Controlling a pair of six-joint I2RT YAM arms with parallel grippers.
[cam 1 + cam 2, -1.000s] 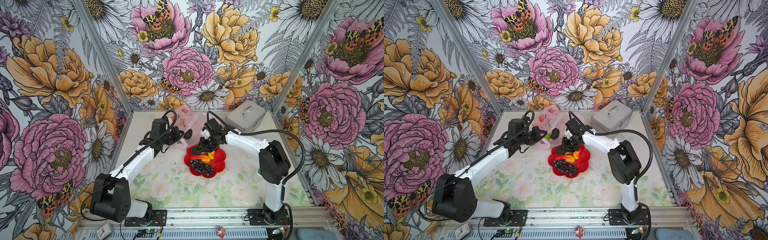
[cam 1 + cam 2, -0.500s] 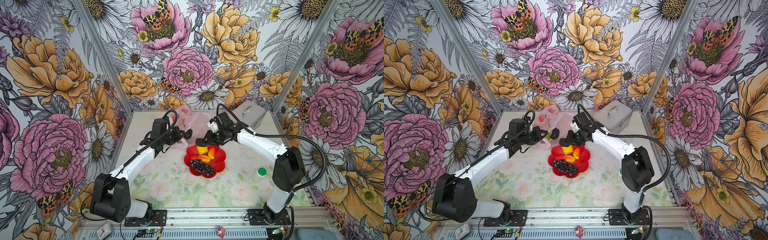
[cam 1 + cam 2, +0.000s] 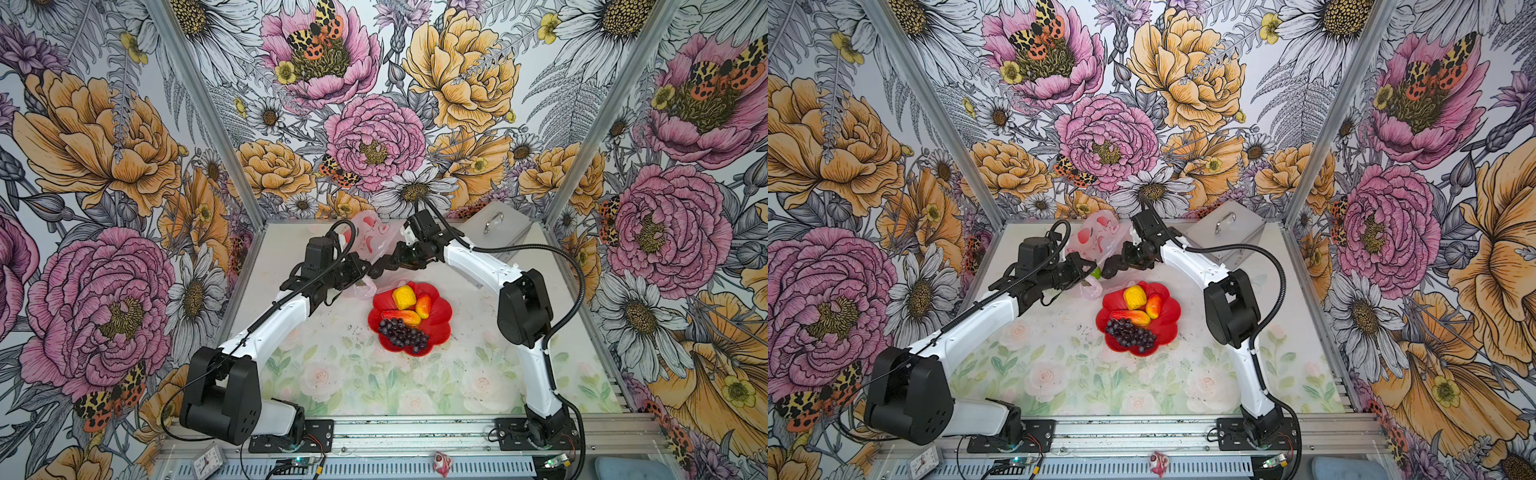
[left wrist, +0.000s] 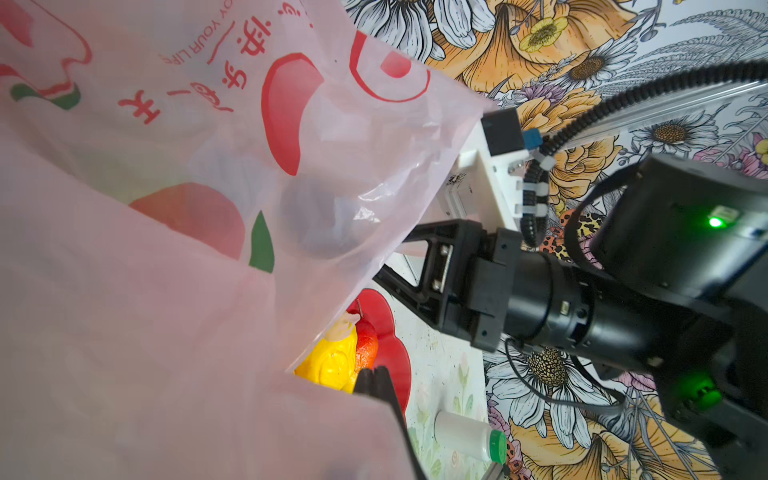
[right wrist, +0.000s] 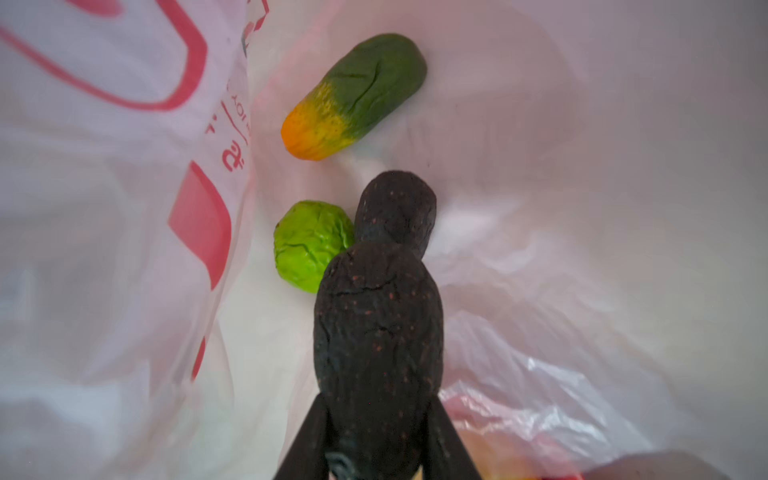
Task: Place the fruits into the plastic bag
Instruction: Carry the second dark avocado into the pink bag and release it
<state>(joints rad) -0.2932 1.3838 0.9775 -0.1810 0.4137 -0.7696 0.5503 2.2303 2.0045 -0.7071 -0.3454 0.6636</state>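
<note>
Dark avocado (image 5: 376,332) is clamped in the right gripper (image 5: 376,401), its long axis pointing forward, deeper into the plastic bag (image 5: 561,145), whose edge the left gripper (image 3: 355,270) pinches tightly to hold it open.

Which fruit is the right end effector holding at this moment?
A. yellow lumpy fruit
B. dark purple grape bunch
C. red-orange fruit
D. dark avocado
D: the right wrist view shows the right end effector clamped on a dark avocado with the plastic bag around it; the yellow lumpy fruit and grape bunch lie on the red plate.
</note>
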